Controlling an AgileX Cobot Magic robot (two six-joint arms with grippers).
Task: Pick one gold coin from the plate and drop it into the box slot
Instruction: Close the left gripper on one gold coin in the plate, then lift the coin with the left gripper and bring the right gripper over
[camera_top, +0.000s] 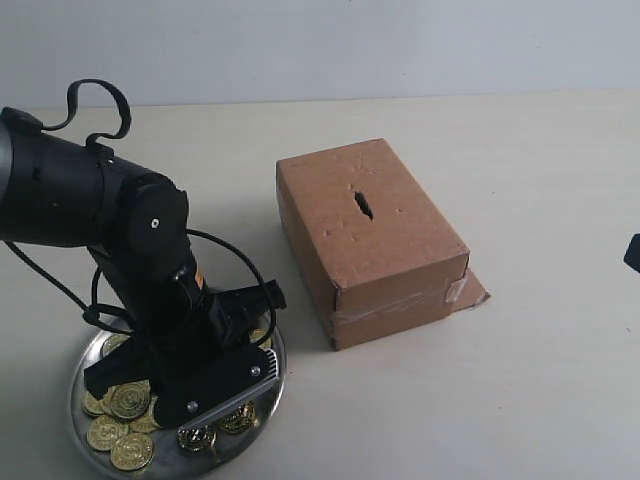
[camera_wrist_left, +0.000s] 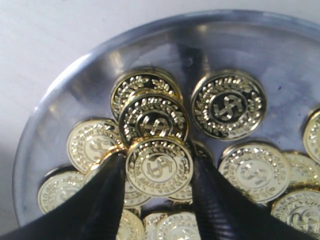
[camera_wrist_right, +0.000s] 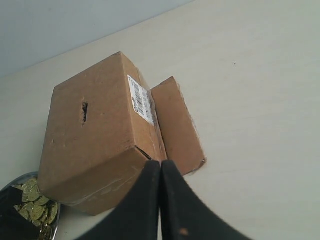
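Observation:
The silver plate (camera_wrist_left: 150, 45) lies at the front left of the table (camera_top: 276, 388) and holds several gold coins (camera_top: 131, 450). My left gripper (camera_wrist_left: 158, 156) is down in the plate. Its two black fingers (camera_wrist_left: 107, 200) press the opposite edges of one gold coin (camera_wrist_left: 159, 166), which sits on top of the pile. The brown cardboard box (camera_top: 385, 235) stands to the right of the plate, its dark slot (camera_top: 362, 204) in the top face uncovered. My right gripper (camera_wrist_right: 160, 164) is shut on nothing, off to the right of the box (camera_wrist_right: 95, 150), with the slot (camera_wrist_right: 84, 112) in sight.
A cardboard flap (camera_top: 472, 290) sticks out at the box's lower right corner. The left arm's black body (camera_top: 150, 250) and its cables hang over the plate. Only a dark tip of the right arm (camera_top: 633, 252) shows at the right edge. The tabletop is pale beige.

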